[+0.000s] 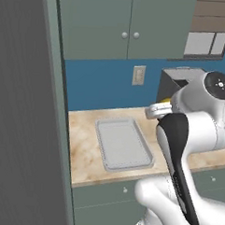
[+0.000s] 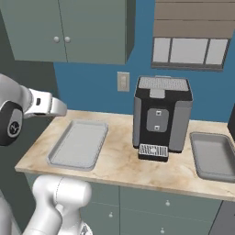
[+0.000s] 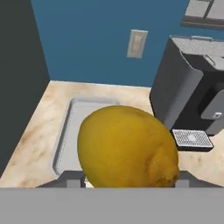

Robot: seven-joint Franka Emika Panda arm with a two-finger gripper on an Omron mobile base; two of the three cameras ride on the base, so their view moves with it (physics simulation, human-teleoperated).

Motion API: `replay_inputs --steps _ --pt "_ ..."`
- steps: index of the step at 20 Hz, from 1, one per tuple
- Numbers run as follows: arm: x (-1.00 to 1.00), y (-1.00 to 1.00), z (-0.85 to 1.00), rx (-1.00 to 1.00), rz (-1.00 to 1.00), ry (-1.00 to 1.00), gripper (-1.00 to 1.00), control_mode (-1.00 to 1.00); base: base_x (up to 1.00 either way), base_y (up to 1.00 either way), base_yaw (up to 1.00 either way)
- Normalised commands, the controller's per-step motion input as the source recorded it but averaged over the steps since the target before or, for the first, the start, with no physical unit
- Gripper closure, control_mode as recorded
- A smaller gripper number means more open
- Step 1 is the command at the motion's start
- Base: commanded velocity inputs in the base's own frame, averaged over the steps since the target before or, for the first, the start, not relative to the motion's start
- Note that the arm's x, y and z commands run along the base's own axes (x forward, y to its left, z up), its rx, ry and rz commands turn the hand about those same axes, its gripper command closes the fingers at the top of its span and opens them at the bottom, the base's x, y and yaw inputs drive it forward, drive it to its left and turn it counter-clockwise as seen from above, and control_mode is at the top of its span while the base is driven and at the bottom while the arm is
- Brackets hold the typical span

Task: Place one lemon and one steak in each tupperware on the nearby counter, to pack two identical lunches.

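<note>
Early going, by the look. Gripper (image 3: pixel 127 183) clamped on a lemon (image 3: pixel 127 146), above the left counter (image 2: pixel 124 167) end. Both tupperware trays (image 2: pixel 78 144) (image 2: pixel 213 156) bare; lemon unpacked.

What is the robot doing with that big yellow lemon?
The robot is holding a lemon in its gripper, up above the counter. Below and ahead of it sits an empty grey tray near the left end of the counter. A second tray, empty as far as it shows, waits on the other side of a dark coffee machine. Nothing is packed yet, so the lemon probably goes into the near tray next.
</note>
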Motion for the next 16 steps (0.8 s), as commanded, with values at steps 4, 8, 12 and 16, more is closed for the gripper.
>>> replay_inputs --steps 4,8,12,16 --pt "0.14 0.00 -0.96 0.02 0.08 0.16 1.00 -1.00 0.00 0.00 0.00" --pt "0.30 0.00 -0.89 0.02 0.09 0.03 1.00 -1.00 0.00 0.00 0.00" --pt "0.86 0.00 -0.76 0.03 0.05 0.07 1.00 -1.00 0.00 0.00 0.00" --pt "1.00 0.00 -0.62 0.04 0.03 0.14 1.00 -1.00 0.00 0.00 0.00"
